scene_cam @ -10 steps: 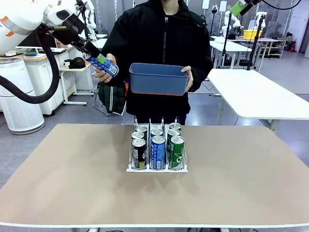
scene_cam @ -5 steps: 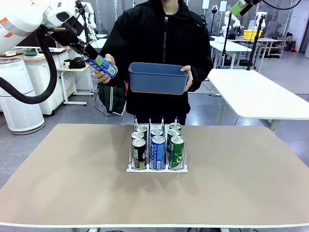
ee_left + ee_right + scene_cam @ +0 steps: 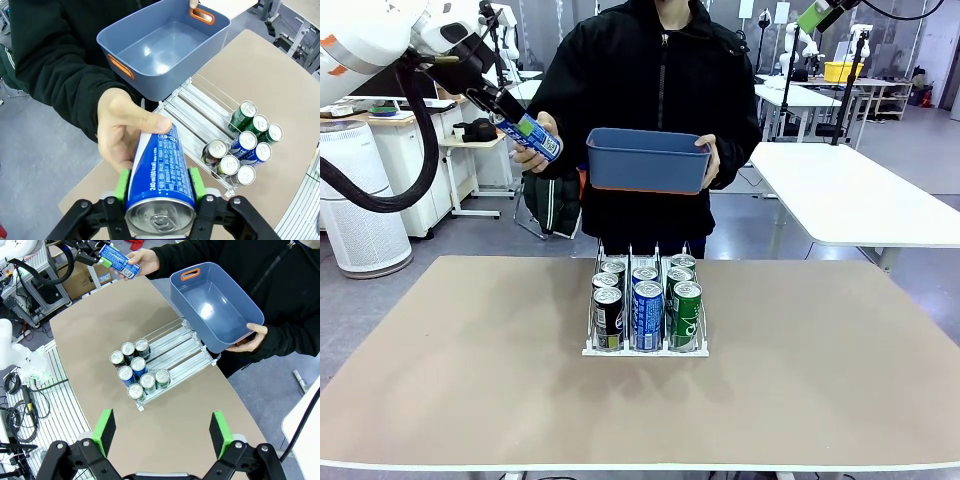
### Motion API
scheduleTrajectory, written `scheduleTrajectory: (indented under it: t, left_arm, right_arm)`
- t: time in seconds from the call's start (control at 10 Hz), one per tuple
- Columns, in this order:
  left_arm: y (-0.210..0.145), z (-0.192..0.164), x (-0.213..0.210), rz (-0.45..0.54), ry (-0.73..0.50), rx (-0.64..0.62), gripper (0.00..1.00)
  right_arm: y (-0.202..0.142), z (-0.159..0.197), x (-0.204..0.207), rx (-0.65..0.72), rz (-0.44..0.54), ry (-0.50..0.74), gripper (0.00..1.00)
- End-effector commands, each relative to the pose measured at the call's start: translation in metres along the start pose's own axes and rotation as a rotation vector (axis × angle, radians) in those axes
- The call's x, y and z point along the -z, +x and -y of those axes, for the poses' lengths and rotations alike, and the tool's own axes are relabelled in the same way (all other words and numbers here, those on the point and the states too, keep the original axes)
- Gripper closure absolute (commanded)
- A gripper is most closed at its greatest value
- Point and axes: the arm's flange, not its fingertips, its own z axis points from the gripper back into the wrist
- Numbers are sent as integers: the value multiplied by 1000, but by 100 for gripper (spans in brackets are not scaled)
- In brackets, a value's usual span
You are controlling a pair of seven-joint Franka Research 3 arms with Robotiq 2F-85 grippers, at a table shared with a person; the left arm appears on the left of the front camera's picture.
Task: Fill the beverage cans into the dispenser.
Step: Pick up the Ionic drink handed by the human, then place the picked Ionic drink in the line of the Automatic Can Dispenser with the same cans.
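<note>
1. From the front we look level across the tan rectangular table point(image 3: 470, 400) at the person in black point(image 3: 650, 90) on its far side.
2. From the left wrist we look along green-padded black fingers point(image 3: 121, 184), very close on a blue printed can point(image 3: 160, 175), down toward the clear wire-divided dispenser rack point(image 3: 200, 117).
3. From the right wrist we look steeply down from high above.
4. All three views share the rack, the person's empty blue plastic tub point(image 3: 215, 305) and the table.

A person in a black jacket point(image 3: 650, 90) stands at the far side of the tan table point(image 3: 470, 380), holding up an empty blue tub point(image 3: 648, 162) with orange handles. A white table point(image 3: 850, 190) stands behind.
</note>
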Motion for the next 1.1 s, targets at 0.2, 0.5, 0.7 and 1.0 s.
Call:
scheduleTrajectory:
  t: [0.2, 0.5, 0.7, 1.0]
  left_arm:
    - [-2, -3, 0, 6, -5, -2, 98]
    - [-2, -3, 0, 6, -5, -2, 98]
    - [-2, -3, 0, 6, -5, -2, 98]
    - [-2, -3, 0, 6, -5, -2, 98]
  right_arm:
    - [0, -1, 0, 0, 0, 0, 0]
    - [0, -1, 0, 0, 0, 0, 0]
    - [0, -1, 0, 0, 0, 0, 0]
    - [0, -1, 0, 0, 0, 0, 0]
